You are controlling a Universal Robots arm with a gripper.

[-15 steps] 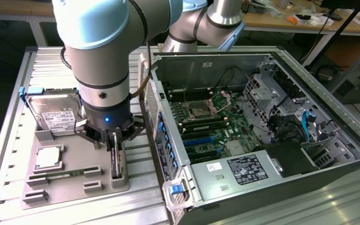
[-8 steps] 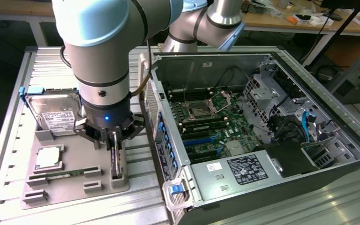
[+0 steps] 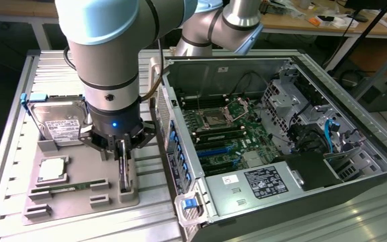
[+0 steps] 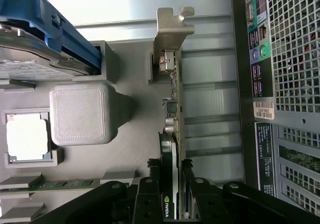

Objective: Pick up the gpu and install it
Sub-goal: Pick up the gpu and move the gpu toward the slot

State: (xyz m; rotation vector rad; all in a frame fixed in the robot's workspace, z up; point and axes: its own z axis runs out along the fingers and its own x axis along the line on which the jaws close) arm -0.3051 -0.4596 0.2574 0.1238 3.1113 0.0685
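You are watching an early stage: the gripper [image 3: 123, 155] is clamping narrowly on the gpu [image 4: 172, 99], which is standing on edge just beside the case [image 3: 227, 75] (apparently not lifted or installed yet).

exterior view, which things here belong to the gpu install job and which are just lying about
In the job:
gpu, on edge in the grey holder
claw, closed on the gpu
open computer case
motherboard inside the case

Lying about, on the same holder:
hard drive
processor chip
memory stick
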